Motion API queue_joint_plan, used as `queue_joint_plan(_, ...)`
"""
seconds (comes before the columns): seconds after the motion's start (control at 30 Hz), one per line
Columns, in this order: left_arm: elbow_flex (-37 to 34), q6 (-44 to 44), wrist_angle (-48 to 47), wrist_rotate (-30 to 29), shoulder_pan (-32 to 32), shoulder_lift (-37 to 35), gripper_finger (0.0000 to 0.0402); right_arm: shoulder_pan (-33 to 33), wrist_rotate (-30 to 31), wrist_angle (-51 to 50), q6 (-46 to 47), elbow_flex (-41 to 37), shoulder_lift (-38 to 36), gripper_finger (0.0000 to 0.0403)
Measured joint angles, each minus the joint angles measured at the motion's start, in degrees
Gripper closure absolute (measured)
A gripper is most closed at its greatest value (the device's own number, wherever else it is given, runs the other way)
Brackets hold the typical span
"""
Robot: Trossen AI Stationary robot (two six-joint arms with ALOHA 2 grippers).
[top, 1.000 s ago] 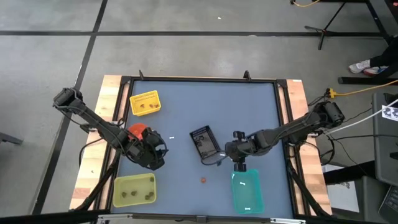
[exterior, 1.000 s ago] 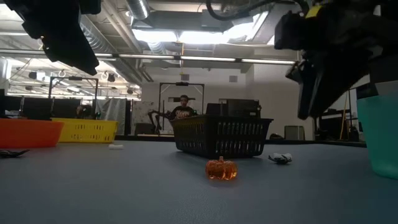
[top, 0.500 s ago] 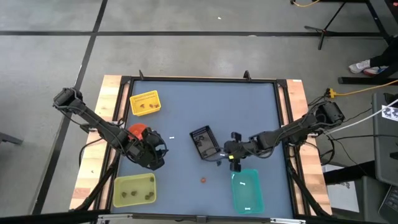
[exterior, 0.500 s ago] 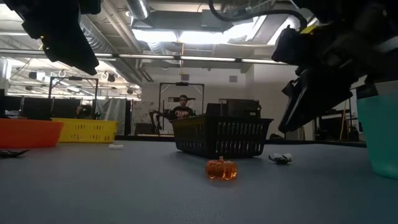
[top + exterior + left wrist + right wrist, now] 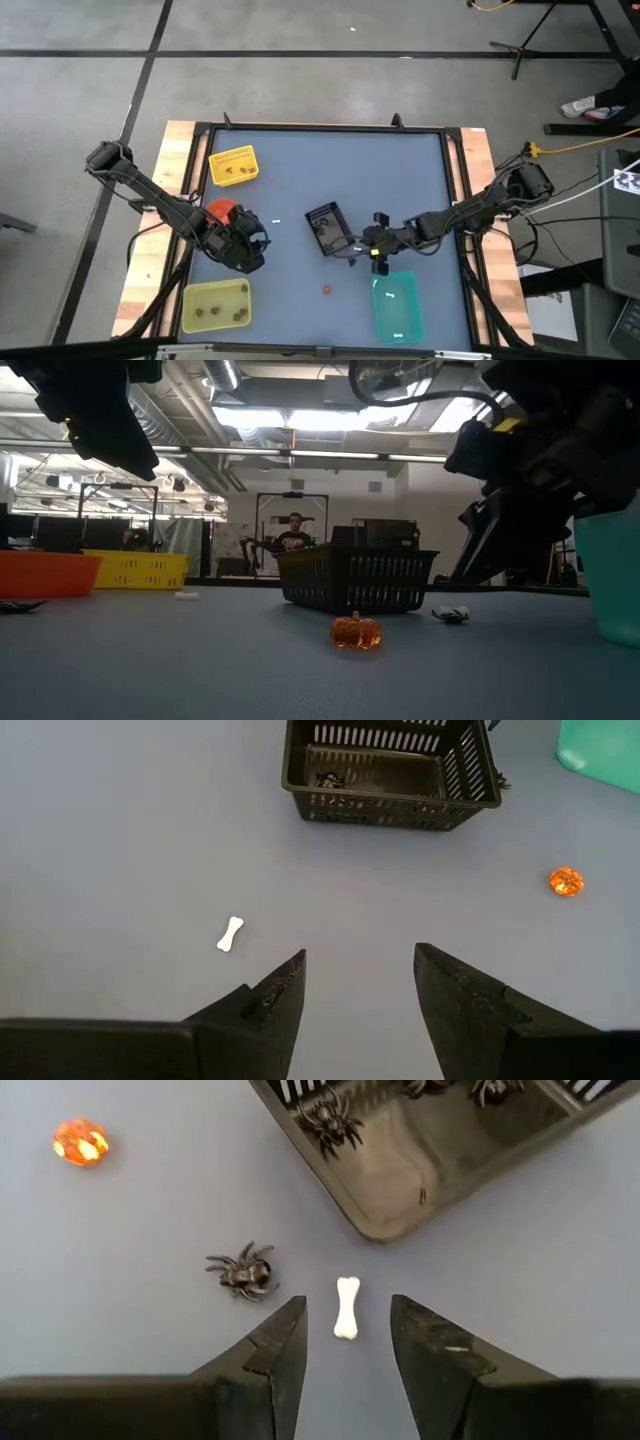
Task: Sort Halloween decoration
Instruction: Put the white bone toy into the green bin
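Your work surface is a blue-grey table in a workshop, seen from above with a wooden edge on each side. Take the black basket near its middle as your landmark. The decorations not yet sorted lie around it: a white bone and a black spider just off the basket's near corner on the right arm's side, an orange pumpkin a little farther out toward the front edge, and a second white bone on the basket's left-arm side. More spiders already sit inside the basket. Your right gripper hangs just beside the basket, fingers apart, with the first bone lined up in the gap between them; nothing is held. The teal bin stands near that gripper toward the front edge and holds white pieces. Your left gripper waits well off to the basket's other side, by the orange bin, its fingers also spread and empty. I judge you are at the approach for picking the bone: the next move calls for lowering straight down, keeping the bone centred, closing on it without nudging the spider, then carrying it to the teal bin.
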Motion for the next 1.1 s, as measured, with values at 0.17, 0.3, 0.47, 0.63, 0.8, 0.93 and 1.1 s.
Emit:
queue_joint_plan(0.17, 0.0, 0.0, 0.0, 0.0, 0.0, 0.0, 0.0230, 0.0, 1.4, -0.1, -0.3, -0.3, 0.0, 0.0259)
queue_joint_plan(0.3, 0.0, 0.0, 0.0, 0.0, 0.0, 0.0, 0.0230, 0.0, 1.4, -0.1, -1.9, -0.3, 0.0, 0.0259)
queue_joint_plan(0.47, 0.0, 0.0, 0.0, -0.1, 0.0, 0.0, 0.0230, 0.0, 1.4, 0.4, -3.2, -0.3, 0.0, 0.0259)
queue_joint_plan(0.63, 0.0, 0.0, 0.0, -0.4, 0.0, 0.0, 0.0230, 0.0, 0.8, 2.5, -7.2, -0.3, 0.0, 0.0259)
queue_joint_plan(0.8, 0.0, 0.0, 0.0, -0.5, 0.0, 0.0, 0.0230, -0.3, 0.7, 2.4, -12.3, -0.1, 0.0, 0.0259)
queue_joint_plan(0.93, 0.0, 0.0, 0.0, -1.2, 0.0, 0.0, 0.0230, -1.3, -1.6, 2.4, -15.2, -0.1, 0.0, 0.0259)
queue_joint_plan(1.1, 0.0, 0.0, 0.0, -1.9, 0.0, 0.0, 0.0230, -3.4, -5.3, 2.4, -21.2, -0.1, 0.0, 0.0259)
